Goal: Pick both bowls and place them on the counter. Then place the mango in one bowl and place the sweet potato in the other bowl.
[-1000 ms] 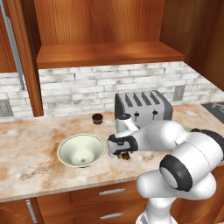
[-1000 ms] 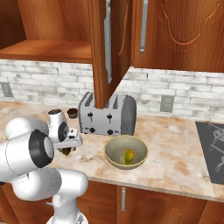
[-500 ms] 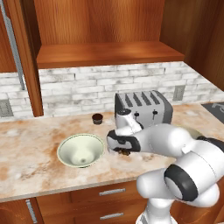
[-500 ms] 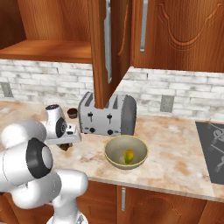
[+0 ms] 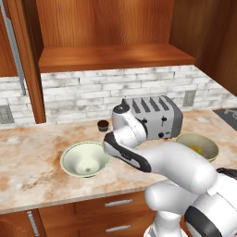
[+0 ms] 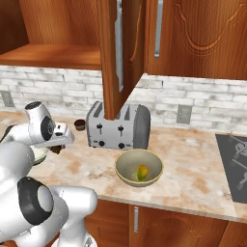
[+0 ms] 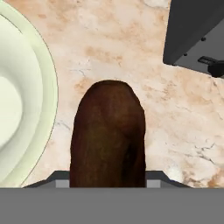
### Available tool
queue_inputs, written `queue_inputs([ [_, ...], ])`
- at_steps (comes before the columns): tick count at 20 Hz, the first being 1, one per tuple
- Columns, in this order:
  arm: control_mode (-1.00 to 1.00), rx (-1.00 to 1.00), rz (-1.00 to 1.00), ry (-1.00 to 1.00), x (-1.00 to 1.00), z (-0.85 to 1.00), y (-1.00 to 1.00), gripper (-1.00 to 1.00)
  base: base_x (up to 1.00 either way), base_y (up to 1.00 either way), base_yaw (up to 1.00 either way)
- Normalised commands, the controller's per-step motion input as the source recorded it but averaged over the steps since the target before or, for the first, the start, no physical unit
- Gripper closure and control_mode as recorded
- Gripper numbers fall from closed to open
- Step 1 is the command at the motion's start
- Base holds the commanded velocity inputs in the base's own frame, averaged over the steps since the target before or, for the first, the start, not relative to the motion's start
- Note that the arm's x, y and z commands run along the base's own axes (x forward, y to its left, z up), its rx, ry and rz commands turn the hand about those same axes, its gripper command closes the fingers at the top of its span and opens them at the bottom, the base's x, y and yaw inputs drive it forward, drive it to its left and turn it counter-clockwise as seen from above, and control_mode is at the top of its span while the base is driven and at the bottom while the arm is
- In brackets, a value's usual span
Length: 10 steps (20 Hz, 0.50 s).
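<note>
Sweet potato (image 7: 108, 135) — held in tool (image 7: 108, 181).

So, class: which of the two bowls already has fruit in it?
The grey-olive bowl right of the toaster; a mango lies inside. The white bowl on the left is empty.

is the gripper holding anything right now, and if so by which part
Yes, it looks so: the sweet potato sits between the gripper's fingers, gripped near one end, its other end pointing out over the counter beside the white bowl.

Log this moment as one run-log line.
gripper: shut on sweet potato | mango: in grey-olive bowl | white bowl: empty, on counter
</note>
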Motion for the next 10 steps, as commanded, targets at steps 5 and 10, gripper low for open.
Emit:
queue_inputs([
  [5,-1.0,-0.01,0.01,-0.04,-0.05,0.23,0.75,1.0,0.0,0.0,0.0],
  [10,-1.0,0.0,0.05,0.03,0.0,0.0,0.89,1.0,0.0,0.0,0.0],
])
